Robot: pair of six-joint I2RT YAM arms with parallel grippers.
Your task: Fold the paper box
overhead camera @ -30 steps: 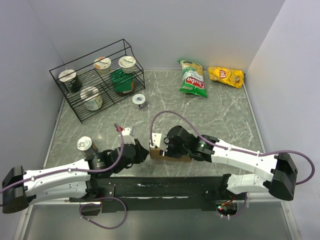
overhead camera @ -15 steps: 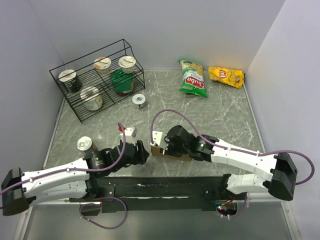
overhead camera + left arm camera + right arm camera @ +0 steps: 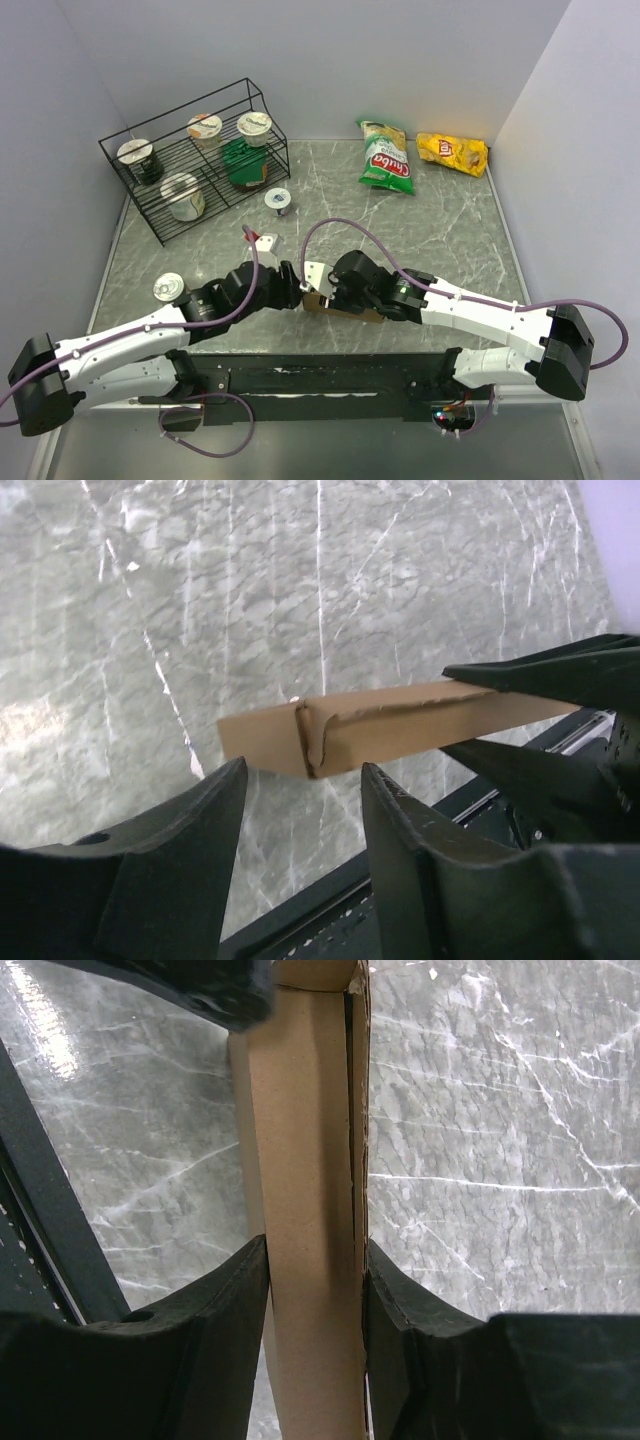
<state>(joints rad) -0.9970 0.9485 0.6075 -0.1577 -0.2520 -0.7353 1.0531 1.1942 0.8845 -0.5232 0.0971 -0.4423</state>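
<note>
- paper box (image 3: 390, 725): brown cardboard, part-folded, approx. 6 o'clock on the worktop (image 3: 440, 230) in the top view. It sits by the near edge, btwn the two arms. Wrist views show it as a long narrow strip w/ a ragged crease near its free end.
- R hand (image 3: 315, 1260): closed on the box, one finger on each side of the folded strip. Can't tell if the box rests on the worktop or hangs just above it.
- L hand (image 3: 300, 800): jaws apart, nothing in them. The box's free end lies just past the tips, at 12 o'clock in its own view, and seems not to touch them.
- Step in hand, prob.: L hand lines up on the free end to take or press the flap while R steadies the rest.
- To do it well:
  - R should keep a firm, level clamp so the strip doesn't swing.
  - L should come in square to the crease, w/ one finger above and one below the cardboard.
  - L should close on the flap itself, not the doubled corner, then bend along the existing crease.
- Risk: a skewed approach may shove the box in R's grip or tear the ragged edge.
- chip bags (image 3: 385, 160) at 1 o'clock and wire rack (image 3: 176, 112) at 10 o'clock sit well apart, so prob. no interference.
</note>
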